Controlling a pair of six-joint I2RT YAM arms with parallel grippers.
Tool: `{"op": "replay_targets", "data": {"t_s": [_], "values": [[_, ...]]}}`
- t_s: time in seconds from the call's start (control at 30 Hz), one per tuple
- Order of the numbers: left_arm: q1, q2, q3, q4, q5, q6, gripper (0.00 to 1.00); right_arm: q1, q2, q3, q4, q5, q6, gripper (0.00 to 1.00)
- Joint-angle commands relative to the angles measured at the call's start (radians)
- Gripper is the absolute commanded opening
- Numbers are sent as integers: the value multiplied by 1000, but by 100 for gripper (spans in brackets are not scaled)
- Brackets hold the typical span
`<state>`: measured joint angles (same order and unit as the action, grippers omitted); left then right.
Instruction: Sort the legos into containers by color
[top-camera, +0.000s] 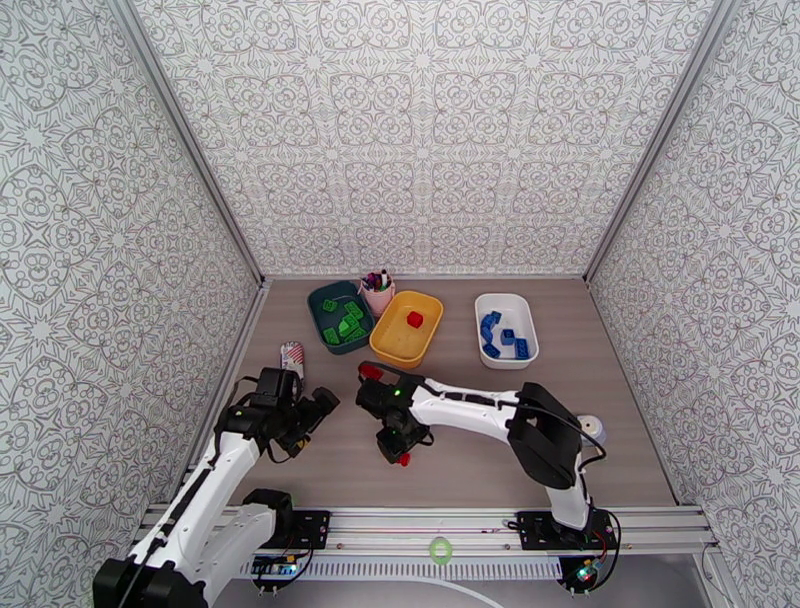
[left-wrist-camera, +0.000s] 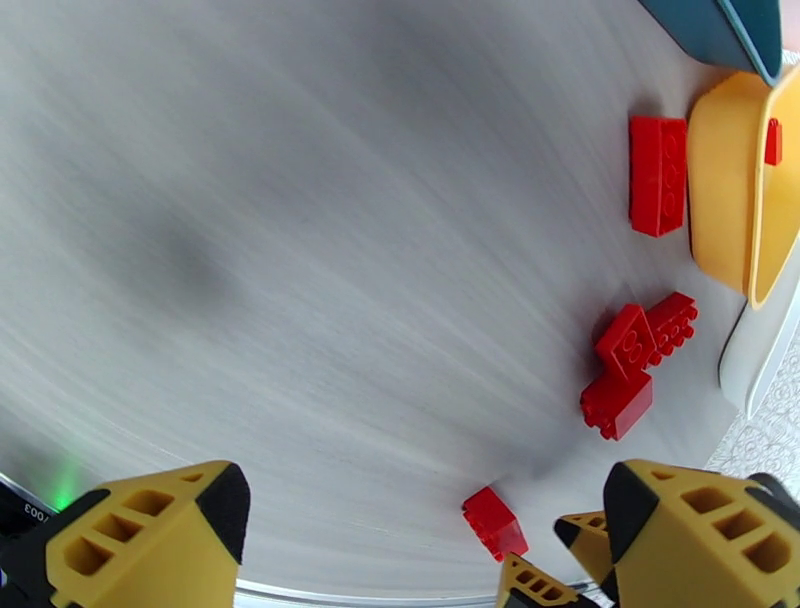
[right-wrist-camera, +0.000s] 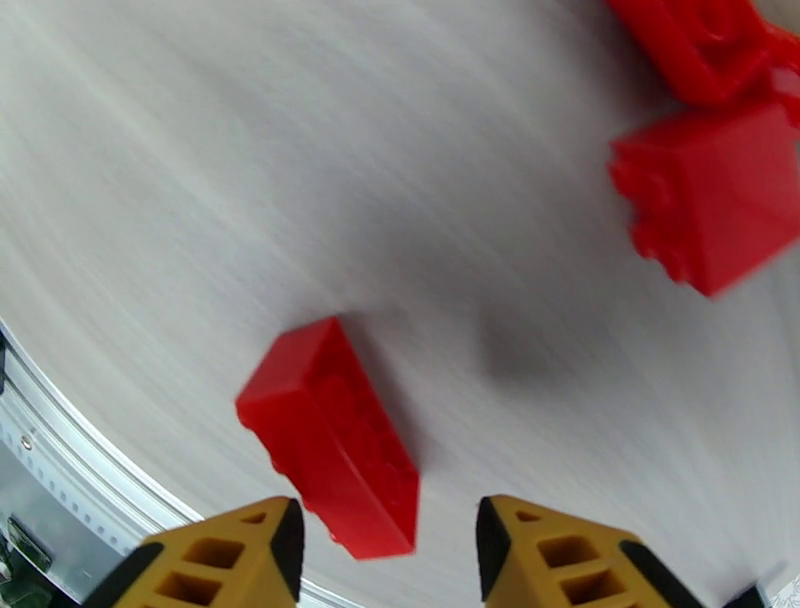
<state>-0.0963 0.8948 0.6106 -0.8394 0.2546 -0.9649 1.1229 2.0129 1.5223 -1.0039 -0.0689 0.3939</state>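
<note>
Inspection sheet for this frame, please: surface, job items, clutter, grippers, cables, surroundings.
Surface: wood-grain table, nothing spilled.
Job's things: green legos in teal tray; blue legos in white tray; one red lego in yellow tray; other red legos loose on table.
Clutter: pink pen cup, striped red-white object, white roll.
Grippers: left gripper open, empty; right gripper open over a loose red lego.
Cables: black cables along both arms.
Surroundings: patterned walls.

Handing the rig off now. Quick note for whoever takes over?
Left gripper: open, empty, over bare table.
Right gripper: open, poised at a loose red lego, not gripped.
Done: green legos in teal tray, blue legos in white tray, one red brick in yellow tray.
Left: about five loose red legos on the table, that one included, go to yellow.
</note>
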Motion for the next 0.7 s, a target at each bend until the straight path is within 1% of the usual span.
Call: {"op": "replay_targets", "data": {"t_s": [0.0, 0.33, 0.37, 0.47, 0.57, 0.67], "values": [[35, -14, -15, -23, 50, 25, 99, 10, 45, 33, 1, -23, -14, 47], [85, 0, -15, -20, 79, 56, 99, 11, 97, 78, -27, 32, -2, 37], [87, 6, -12, -16, 82, 57, 99, 9, 104, 86, -32, 34, -4, 37], [87, 23, -2, -7, 86, 63, 99, 5, 128, 109, -50, 44, -5, 42], [86, 34, 8, -5, 84, 68, 99, 5, 129, 123, -53, 52, -7, 44], [87, 40, 11, 0, 87, 67, 99, 4, 121, 134, -60, 67, -4, 43]]}}
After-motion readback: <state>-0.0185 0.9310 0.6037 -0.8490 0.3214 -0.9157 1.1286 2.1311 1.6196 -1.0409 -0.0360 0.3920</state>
